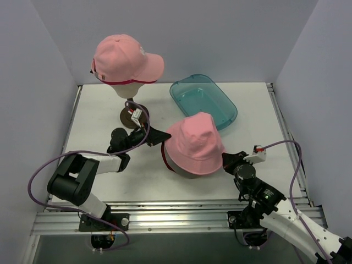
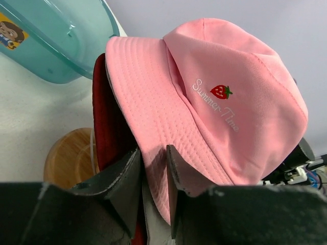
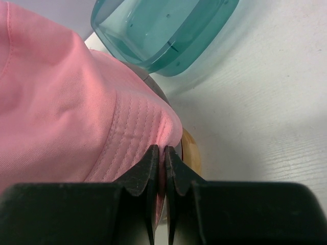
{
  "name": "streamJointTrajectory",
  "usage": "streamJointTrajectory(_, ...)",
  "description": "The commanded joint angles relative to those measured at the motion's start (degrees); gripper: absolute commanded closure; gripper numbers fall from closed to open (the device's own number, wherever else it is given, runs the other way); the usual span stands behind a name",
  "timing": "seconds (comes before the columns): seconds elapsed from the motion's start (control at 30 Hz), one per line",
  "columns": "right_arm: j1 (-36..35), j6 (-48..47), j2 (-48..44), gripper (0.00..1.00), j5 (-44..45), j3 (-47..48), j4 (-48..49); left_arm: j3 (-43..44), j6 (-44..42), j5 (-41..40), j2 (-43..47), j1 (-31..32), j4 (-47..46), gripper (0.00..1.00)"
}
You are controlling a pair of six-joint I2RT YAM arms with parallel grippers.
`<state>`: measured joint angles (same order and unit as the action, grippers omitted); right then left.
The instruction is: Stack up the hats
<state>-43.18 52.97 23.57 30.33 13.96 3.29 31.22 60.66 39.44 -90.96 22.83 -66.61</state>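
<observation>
A pale pink bucket hat [image 1: 195, 144] [image 2: 219, 87] lies over a dark red hat [image 1: 164, 157] [image 2: 104, 122] with grey lining, mid-table. My left gripper [image 1: 164, 137] [image 2: 154, 149] is at their left side, jaws narrowly apart, straddling the pink brim with a gap showing. On the opposite side my right gripper [image 1: 225, 159] [image 3: 161, 148] is shut on the bucket hat's [image 3: 61, 102] brim. At the back left a pale pink peaked cap [image 1: 125, 58] sits on a cream head form [image 1: 127, 89]. A magenta edge [image 1: 118, 82] shows under it.
A clear teal tray [image 1: 181, 91] [image 2: 51, 51] [image 3: 163, 35] stands just behind the bucket hat. The head form's dark round base [image 1: 130, 116] is close to my left wrist. A wooden disc [image 2: 69, 158] [image 3: 192, 153] shows under the hats. Grey walls enclose the table.
</observation>
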Motion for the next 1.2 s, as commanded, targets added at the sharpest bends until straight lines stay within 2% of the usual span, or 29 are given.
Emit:
streamJointTrajectory(0.0,-0.1,-3.2,2.7,1.0,-1.2,3.2,2.2,2.4,-6.2,-0.1,4.4,0.5,4.8,0.66)
streamJointTrajectory(0.1,-0.2,-4.5,5.0,1.0,-3.7,2.7,3.0,3.0,-8.2,-0.3,6.5,0.5,9.8,0.66)
streamJointTrajectory(0.37,-0.2,-4.1,4.5,1.0,-4.6,-1.5,4.0,3.4,-11.4,-0.6,7.9,0.5,15.0,0.97)
streamJointTrajectory(0.63,-0.2,-2.2,5.2,1.0,-1.9,-2.4,2.3,3.2,-14.9,-2.4,5.2,0.5,17.4,0.98)
streamJointTrajectory(0.77,-0.2,2.0,11.8,1.0,-2.2,-3.3,5.7,3.1,-15.0,-2.7,2.5,0.4,16.0,0.98)
streamJointTrajectory(0.97,-0.2,4.3,24.8,1.0,-2.6,-5.5,18.1,2.9,-14.5,-2.7,0.6,0.5,13.9,0.98)
streamJointTrajectory(1.17,-0.2,4.2,28.2,1.0,0.2,-4.6,18.7,1.9,-15.5,-3.7,1.5,0.5,14.8,0.98)
